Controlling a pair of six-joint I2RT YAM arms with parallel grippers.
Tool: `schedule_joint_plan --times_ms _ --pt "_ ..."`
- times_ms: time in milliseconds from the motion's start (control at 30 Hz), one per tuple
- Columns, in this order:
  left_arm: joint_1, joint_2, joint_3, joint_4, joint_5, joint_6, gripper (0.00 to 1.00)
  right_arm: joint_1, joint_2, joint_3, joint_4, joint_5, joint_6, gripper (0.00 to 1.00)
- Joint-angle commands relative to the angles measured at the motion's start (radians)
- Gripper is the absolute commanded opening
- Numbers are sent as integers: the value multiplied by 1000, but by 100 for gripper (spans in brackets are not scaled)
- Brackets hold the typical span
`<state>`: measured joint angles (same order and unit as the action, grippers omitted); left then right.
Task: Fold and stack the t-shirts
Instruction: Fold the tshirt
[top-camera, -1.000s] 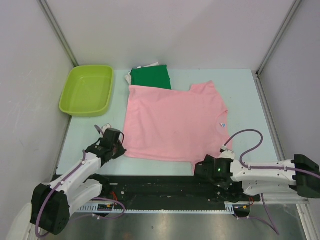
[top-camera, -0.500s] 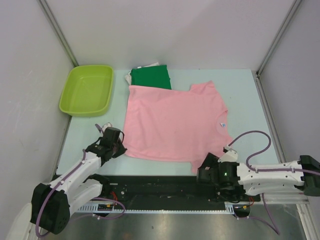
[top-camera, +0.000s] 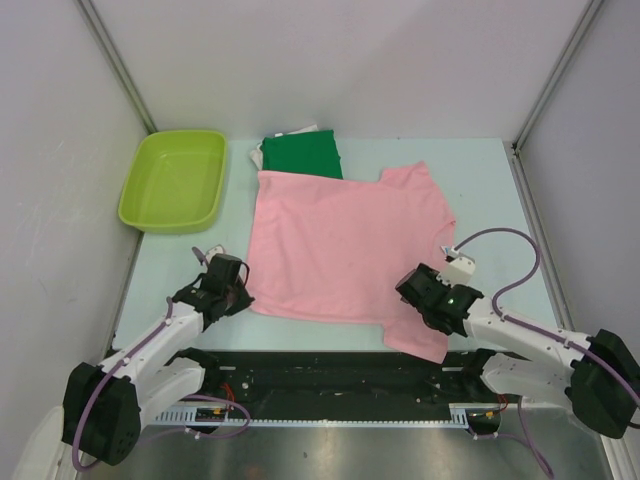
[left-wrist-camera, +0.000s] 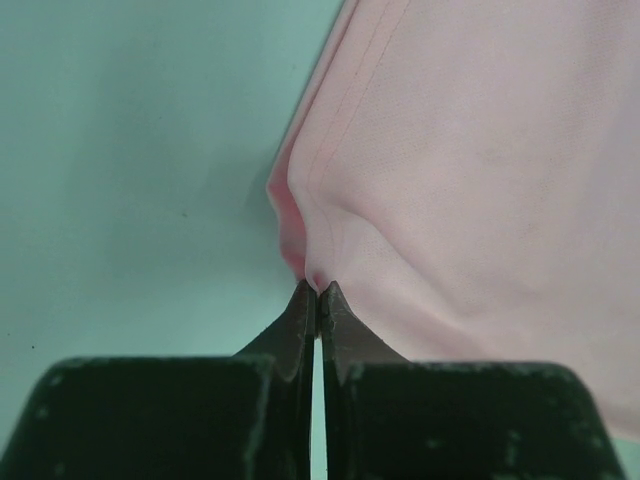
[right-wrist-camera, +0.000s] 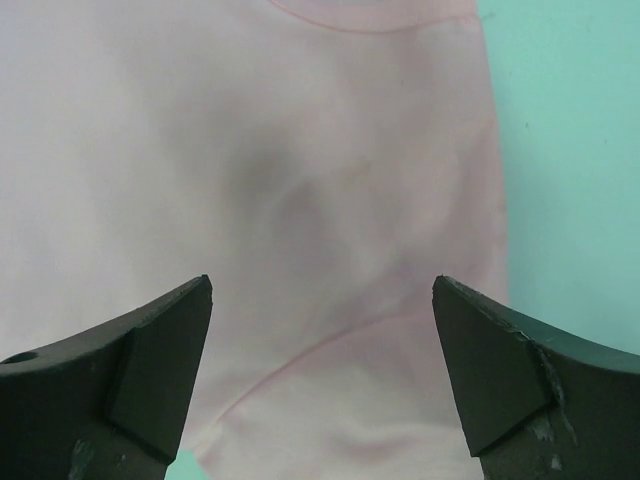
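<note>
From above, the pink shirt (top-camera: 345, 250) lies flat mid-table, its far left corner touching a folded green shirt (top-camera: 300, 155). Left wrist: the left gripper (left-wrist-camera: 318, 290) is closed, apparently pinching the near left hem. Right wrist: the right gripper (right-wrist-camera: 320, 290) gapes wide above the pink cloth.

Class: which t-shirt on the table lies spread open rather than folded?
The pink t-shirt; the dark green t-shirt behind it is a folded rectangle.
</note>
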<state>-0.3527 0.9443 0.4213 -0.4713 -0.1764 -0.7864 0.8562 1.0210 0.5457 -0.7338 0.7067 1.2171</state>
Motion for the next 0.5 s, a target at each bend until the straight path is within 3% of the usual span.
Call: schedule_joint_plan --times_ms 0,200,467 --pt "8 5 40 39 2 22 0 -81 56 16 177 1 -204 97" --pt "8 5 33 46 9 27 0 -195 76 -70 406 -78 -289 97" --pt "8 8 39 51 11 27 0 -327 94 -101 548 -246 -402 97"
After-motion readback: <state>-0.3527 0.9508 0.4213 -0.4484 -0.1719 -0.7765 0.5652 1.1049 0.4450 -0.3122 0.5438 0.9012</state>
